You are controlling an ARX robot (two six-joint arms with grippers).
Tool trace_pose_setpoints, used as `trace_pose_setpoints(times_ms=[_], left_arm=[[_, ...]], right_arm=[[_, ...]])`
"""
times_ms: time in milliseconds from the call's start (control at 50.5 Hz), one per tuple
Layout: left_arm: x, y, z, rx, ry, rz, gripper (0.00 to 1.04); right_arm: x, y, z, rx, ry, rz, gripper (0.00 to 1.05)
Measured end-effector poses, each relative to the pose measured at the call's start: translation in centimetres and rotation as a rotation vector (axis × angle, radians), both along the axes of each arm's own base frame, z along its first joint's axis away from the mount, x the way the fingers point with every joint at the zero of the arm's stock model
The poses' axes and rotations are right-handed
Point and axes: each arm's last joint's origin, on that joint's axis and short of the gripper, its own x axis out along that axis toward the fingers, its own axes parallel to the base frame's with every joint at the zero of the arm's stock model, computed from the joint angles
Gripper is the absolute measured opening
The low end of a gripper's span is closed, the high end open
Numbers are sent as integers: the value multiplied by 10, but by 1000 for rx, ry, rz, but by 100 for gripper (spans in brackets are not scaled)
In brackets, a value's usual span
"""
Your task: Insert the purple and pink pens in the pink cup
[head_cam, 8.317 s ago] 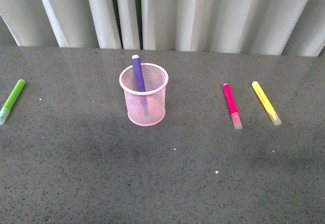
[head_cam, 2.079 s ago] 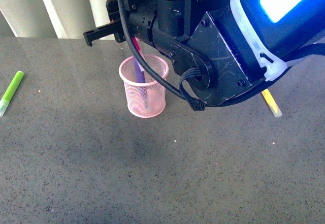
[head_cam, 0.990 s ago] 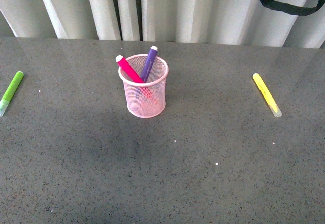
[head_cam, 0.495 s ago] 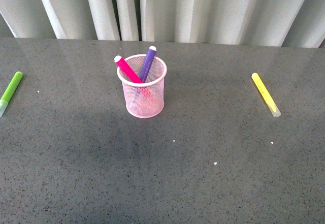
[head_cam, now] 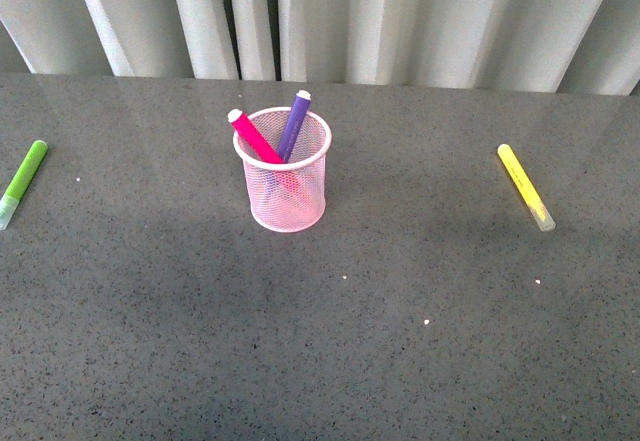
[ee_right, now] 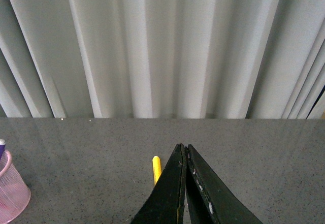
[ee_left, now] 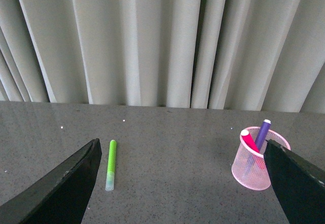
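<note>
The pink cup [head_cam: 288, 186] stands upright on the grey table, left of centre. Both pens lean inside it: the pink pen [head_cam: 252, 137] tilts left, the purple pen [head_cam: 294, 123] tilts right, their tops above the rim. The left wrist view shows the same pink cup [ee_left: 252, 170] with the pink pen [ee_left: 249, 140] and purple pen [ee_left: 263, 132] in it, beside one finger [ee_left: 297, 181] of my open left gripper [ee_left: 180, 150], which holds nothing. My right gripper [ee_right: 184, 147] is shut on nothing, far from the pink cup [ee_right: 9, 192]. Neither arm shows in the front view.
A lime-green marker [head_cam: 22, 182] lies at the table's left edge, also in the left wrist view as the green marker [ee_left: 110, 164]. A yellow marker [head_cam: 525, 187] lies at the right; the yellow marker [ee_right: 157, 168] sits just behind my right fingers. Pleated curtains [head_cam: 350, 21] back the table.
The pink pen went from lying on the table into the cup beside the purple one. The right arm that hung over the cup has withdrawn out of the front view.
</note>
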Motion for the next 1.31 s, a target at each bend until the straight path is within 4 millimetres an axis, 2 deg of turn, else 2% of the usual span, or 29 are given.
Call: trace_pose_setpoints(times_ms=[238,396,1307], left_arm=[[0,0,0,0,0,1,98],[0,0,0,0,0,0,98],[0,0,0,0,0,0,98]], right_arm=[[-24,-16,2,2,-6,-3,3],[-33,-17,4,3,-13,-6,3],[-61,-17,12,3,-40,-6,3]])
